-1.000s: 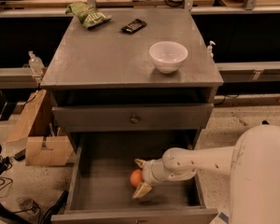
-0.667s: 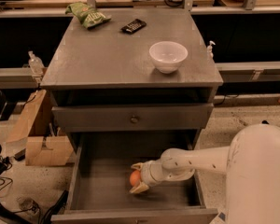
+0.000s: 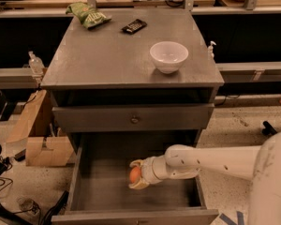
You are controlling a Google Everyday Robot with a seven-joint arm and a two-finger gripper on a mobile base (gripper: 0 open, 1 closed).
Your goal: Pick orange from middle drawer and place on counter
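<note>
The orange (image 3: 135, 174) lies between the two fingertips of my gripper (image 3: 136, 174), inside the open middle drawer (image 3: 98, 186). The cream fingers (image 3: 138, 185) close against the fruit from the far and near sides, over the drawer's grey floor. My white arm (image 3: 210, 162) reaches in from the right, over the drawer's right wall. The counter (image 3: 117, 55) is the flat grey top of the cabinet above, with a white bowl (image 3: 168, 56) on its right half.
A green snack bag (image 3: 89, 14) and a dark flat packet (image 3: 134, 26) lie at the back of the counter. The upper drawer front (image 3: 133, 118) with its small knob is shut. Cardboard boxes (image 3: 40, 144) stand on the floor to the left.
My gripper has shifted slightly left and its fingers have drawn in around the orange, which now sits a little higher than before.
</note>
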